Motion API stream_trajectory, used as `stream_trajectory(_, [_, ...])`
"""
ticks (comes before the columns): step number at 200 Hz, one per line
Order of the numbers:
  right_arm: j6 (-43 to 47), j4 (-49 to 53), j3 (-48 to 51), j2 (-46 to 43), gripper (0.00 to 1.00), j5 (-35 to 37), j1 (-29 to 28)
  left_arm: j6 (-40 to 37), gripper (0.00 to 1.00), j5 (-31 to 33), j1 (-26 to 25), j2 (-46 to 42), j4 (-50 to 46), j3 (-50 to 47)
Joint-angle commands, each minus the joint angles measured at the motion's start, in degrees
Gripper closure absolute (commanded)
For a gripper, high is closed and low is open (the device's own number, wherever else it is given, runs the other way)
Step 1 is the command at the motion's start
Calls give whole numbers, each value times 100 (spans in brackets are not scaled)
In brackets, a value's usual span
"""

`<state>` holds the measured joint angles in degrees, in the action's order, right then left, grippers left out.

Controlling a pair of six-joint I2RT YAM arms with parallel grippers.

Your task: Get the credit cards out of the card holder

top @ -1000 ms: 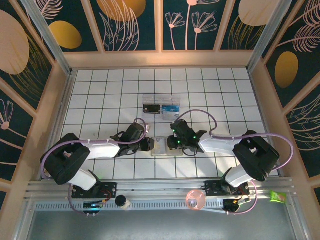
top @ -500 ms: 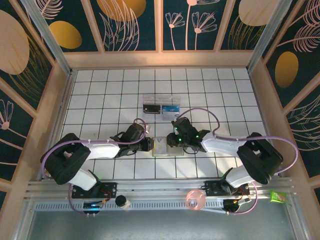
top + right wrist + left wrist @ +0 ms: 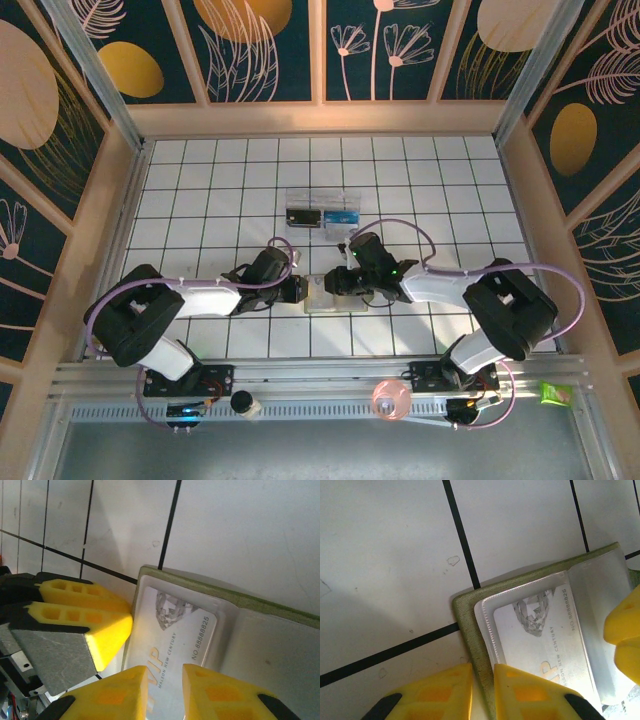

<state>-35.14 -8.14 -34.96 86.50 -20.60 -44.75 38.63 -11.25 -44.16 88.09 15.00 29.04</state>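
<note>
Holder [image 3: 325, 296]: olive, lying open and flat on the white-tiled worktop [image 3: 200, 190], near middle, between the two grippers.
Holder, close up: an olive corner [image 3: 464, 622] shows in the left wrist view. The olive far edge [image 3: 210, 591] shows in the right wrist view.
Card [image 3: 535, 645]: pale, with a diamond print, "VIP" and a number along one edge. It sits under a clear sleeve [image 3: 595, 610] inside the holder, not drawn out.
Card, right wrist view [image 3: 175, 630]: its near end runs down between that gripper's yellow fingers.
Left gripper [image 3: 299, 290]: low at the holder's left side. In its own view [image 3: 482, 672] the fingers are nearly together, not closed on the olive edge that passes between them.
Left gripper, seen from the right wrist [image 3: 125, 614]: tips against the holder's left edge.
Right gripper [image 3: 336, 284]: over the holder's right part, reaching in from the right.
Right gripper, own view [image 3: 165, 672]: fingers a narrow gap apart with the sleeved card in the gap. Cannot tell whether they clamp it.
Box [image 3: 322, 212]: clear, with dark and blue contents, farther back, well apart from the holder.
</note>
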Motion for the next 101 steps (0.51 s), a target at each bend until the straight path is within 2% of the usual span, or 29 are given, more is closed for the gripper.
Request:
stream_trajectory(1, [-89,56,55,141,75,-17,80,22,81,23,-5,211,-71,-30])
stream_trajectory(33, [-116,162,77,150,74,125,108,14,82,-7,-4,267,-105,-32])
stream_trajectory(101, [-13,24,-11,419,72,-157,107,-14,82,-44,-5,298,-112,17])
